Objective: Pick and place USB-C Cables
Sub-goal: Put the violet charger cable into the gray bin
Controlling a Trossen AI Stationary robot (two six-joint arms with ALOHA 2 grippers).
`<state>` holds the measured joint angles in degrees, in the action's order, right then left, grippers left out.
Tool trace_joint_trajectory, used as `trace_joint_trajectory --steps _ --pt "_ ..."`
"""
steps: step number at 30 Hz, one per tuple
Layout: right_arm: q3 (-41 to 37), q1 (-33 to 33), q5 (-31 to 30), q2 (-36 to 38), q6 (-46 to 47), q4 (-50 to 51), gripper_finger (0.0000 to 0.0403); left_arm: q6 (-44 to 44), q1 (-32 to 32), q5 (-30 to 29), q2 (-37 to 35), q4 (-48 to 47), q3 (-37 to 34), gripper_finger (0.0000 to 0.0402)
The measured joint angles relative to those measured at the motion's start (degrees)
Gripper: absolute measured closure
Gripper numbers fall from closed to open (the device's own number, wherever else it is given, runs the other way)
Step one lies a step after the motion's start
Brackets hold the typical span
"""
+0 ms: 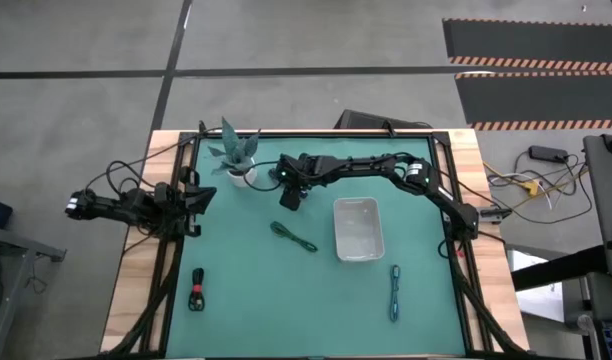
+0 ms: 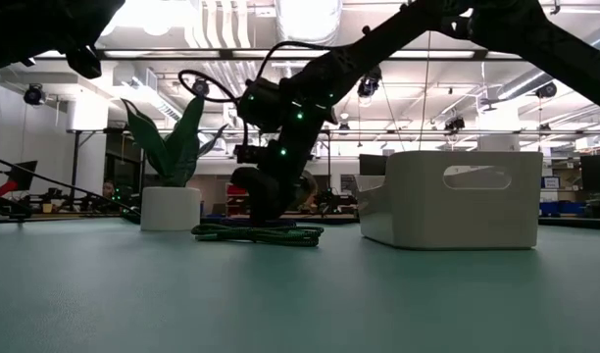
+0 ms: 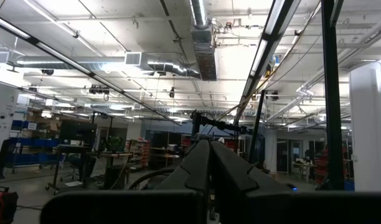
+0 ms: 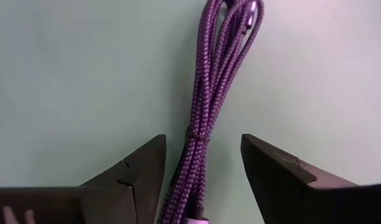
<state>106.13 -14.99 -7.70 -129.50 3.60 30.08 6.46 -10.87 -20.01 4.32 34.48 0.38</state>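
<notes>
Right hand point(image 1: 290, 200) low over green worktop point(image 1: 246, 290), fingers apart, straddling purple-looking braided cable bundle point(image 4: 206, 118) lying flat, not clamped. Dark green coiled cable point(image 1: 293, 237) just left of white plastic tray point(image 1: 357, 228). Black-and-red cable point(image 1: 197, 290) near left front, teal cable point(image 1: 394, 291) in front of tray. Left hand point(image 1: 191, 197) parked at left edge, fingers together.

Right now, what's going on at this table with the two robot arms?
The right gripper is down over a purple braided cable on the green mat, near the potted plant, its fingers open on either side and not yet closed. The white tray looks empty. A dark green cable, a black and red cable and a teal cable lie loose on the mat. The left gripper waits at the table's left edge.
</notes>
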Motion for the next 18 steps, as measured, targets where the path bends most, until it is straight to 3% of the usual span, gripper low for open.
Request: trace_joint_trajectory --steps 8,18 --pt "-1.25 -0.04 0.19 0.10 1.09 -1.26 0.0211 0.52 -0.01 -0.02 0.00 0.00 0.00 0.0402" --pt "-1.16 -0.02 2.30 0.10 2.92 -1.09 0.0304 0.50 0.00 -1.63 0.00 0.02 0.00 0.0402"
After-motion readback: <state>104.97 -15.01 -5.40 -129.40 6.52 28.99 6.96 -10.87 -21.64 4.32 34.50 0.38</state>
